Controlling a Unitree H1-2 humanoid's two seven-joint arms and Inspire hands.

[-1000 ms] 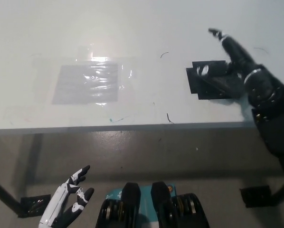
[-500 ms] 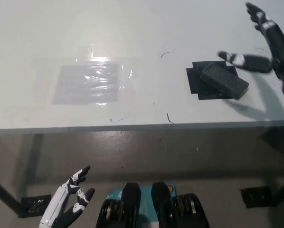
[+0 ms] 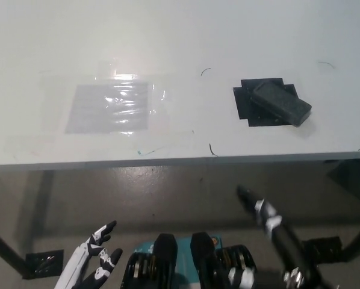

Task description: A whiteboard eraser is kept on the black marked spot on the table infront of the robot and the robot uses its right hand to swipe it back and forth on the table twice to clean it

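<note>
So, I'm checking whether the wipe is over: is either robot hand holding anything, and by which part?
Nothing is held. The right robot hand hangs open below the table edge; the eraser lies alone on the black mark. The left robot hand rests open, low.

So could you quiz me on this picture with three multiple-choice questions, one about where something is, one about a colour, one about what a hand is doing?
1. Where does the eraser lie?
A. Partly on the black marked spot, tilted
B. On the clear taped sheet
C. On the floor

2. What colour is the eraser?
A. White
B. Dark grey
C. Red

3. What is the right hand doing?
A. Holding the eraser
B. Pressing on the table
C. Hanging below the table edge, holding nothing

Answers: 1 A, it overlaps the spot's right side at an angle. 2 B, it shows dark against the white table. 3 C, it is low, apart from the eraser; the left hand rests at lower left.
</note>
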